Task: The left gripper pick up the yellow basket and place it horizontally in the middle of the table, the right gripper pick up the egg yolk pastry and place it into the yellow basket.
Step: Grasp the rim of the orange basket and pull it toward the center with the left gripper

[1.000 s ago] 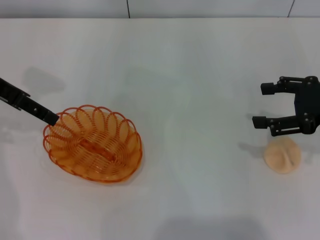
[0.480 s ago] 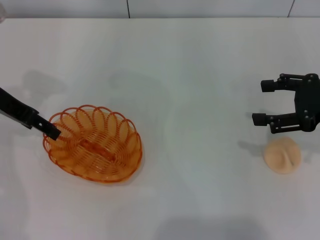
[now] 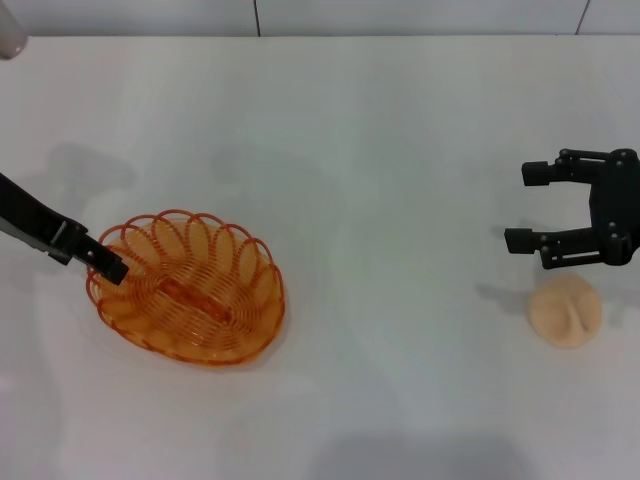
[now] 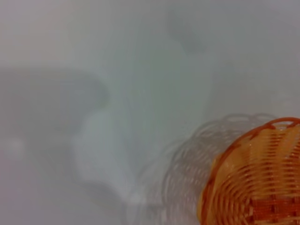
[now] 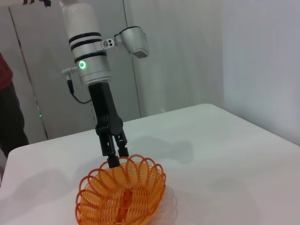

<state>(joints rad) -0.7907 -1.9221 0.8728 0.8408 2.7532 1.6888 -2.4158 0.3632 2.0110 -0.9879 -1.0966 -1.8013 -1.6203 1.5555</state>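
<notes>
The yellow basket sits on the white table at the left, long axis slanting. It also shows in the left wrist view and the right wrist view. My left gripper reaches in from the left, its tip at the basket's left rim. In the right wrist view the left gripper points straight down onto the rim, under its silver cylinder with the green light. My right gripper is open and empty, just behind the egg yolk pastry, which lies on the table at the right.
The table's far edge meets a grey wall at the top of the head view. In the right wrist view, grey cabinet doors stand behind the table, and a person in dark red stands at the picture's edge.
My left gripper's tip has moved down and slightly toward me onto the basket's left rim. The basket, the pastry and the right gripper have not moved.
</notes>
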